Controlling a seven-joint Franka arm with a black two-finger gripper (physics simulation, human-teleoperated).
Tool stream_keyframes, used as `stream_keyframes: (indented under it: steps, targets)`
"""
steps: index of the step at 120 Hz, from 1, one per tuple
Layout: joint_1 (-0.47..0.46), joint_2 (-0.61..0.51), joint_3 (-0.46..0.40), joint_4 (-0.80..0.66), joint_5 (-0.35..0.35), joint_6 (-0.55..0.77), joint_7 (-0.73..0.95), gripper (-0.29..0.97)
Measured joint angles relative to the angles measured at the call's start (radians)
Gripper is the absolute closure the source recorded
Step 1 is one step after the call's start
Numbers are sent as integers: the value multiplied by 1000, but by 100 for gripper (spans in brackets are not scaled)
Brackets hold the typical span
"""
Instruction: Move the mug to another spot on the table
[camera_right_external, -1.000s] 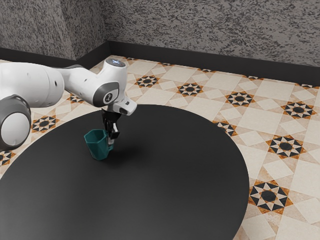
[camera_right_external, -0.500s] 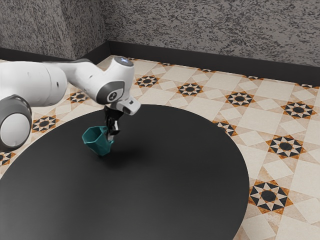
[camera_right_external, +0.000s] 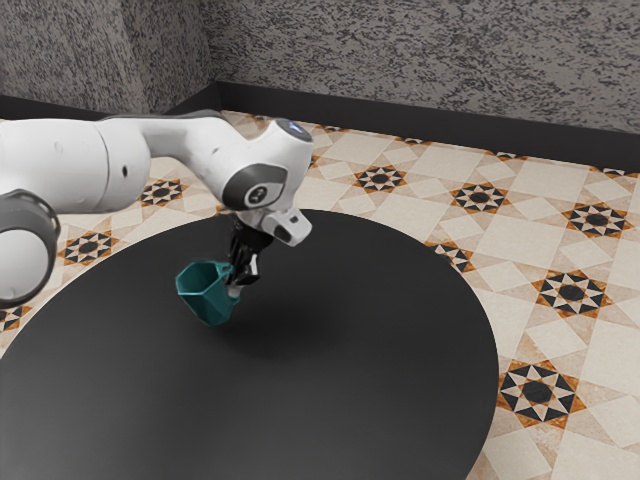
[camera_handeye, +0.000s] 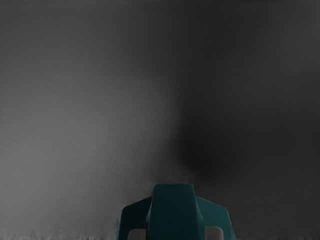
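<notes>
Black and matt, a round tabletop was seen across most of the exterior view. It was bordered by a beige tiled floor with dark star motifs, a black skirting board and a rough grey wall. A white robot arm was seen reaching in from the exterior view's left, over the part of the tabletop nearest that side. Toward the exterior view's right, the tabletop was shown as one even dark surface.

The arm's base was cut off by the exterior view's left edge, and the near part of the tabletop by its lower edge. In the wrist view, a teal faceted mug was cut off at the lower edge, so that little beyond its handle and a strip of its body could be made out. The grey surface behind it was taken to be the tabletop.

The black two-finger gripper was closed narrowly on the mug at the side facing the exterior view's right, apparently at the handle. The exact contact was partly hidden by the mug's wall. The mug was held tilted, its mouth turned up and toward the exterior view's left. It hung just below and beside the fingers, apparently a little clear of the tabletop, with a soft shadow cast beside it.
</notes>
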Motion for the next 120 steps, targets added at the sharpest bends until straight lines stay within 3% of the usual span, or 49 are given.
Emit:
stream_keyframes:
  steps: [56, 120]
  targets:
    - [-31, 8, -132, -19, 20, -86, -119, 74]
    - [-49, 19, -140, -74, 30, -87, -213, 73]
